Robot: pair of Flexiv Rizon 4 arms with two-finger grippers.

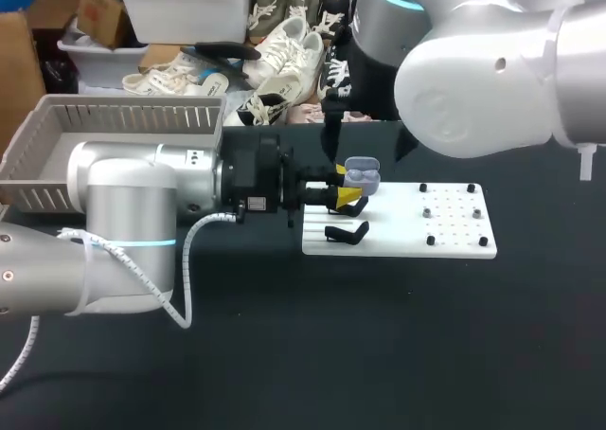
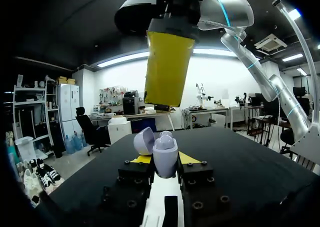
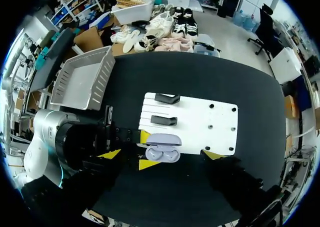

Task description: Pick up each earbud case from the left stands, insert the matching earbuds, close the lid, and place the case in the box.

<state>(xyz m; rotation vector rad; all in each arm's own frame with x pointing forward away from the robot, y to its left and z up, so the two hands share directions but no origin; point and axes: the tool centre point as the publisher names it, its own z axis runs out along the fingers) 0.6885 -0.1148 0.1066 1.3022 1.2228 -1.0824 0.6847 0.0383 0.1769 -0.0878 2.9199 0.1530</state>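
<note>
1 case (image 1: 362, 176) is in play. It is pale lavender and rounded, and it stands upright with its lid (image 2: 144, 140) swung open. 2 earbuds (image 3: 156, 155) of the same colour seem to sit in its base, though they are small in every view.

The left gripper (image 2: 165, 159) holds the case, with 1 yellow tip pressed to each side of the base. It holds it above the desk (image 1: 398, 354), over the edge of the 1 white board (image 3: 200, 122) and near the 2 black stands (image 3: 166, 98).

The right gripper (image 3: 162, 154) hangs straight above the case. Its 2 yellow tips are spread wide to either side and touch nothing. From the left wrist, 1 of its yellow fingers (image 2: 169, 69) fills the space above the open lid.

The stands lie side by side on the end of the board nearest the left arm (image 1: 123, 212). The other end carries small black pegs (image 1: 471, 188), about 6 of them.

1 grey slatted box (image 1: 114, 127) sits at the far left of the desk, behind the left arm and well apart from the case. The right arm (image 1: 473, 80) comes in from the far right, over the board.
</note>
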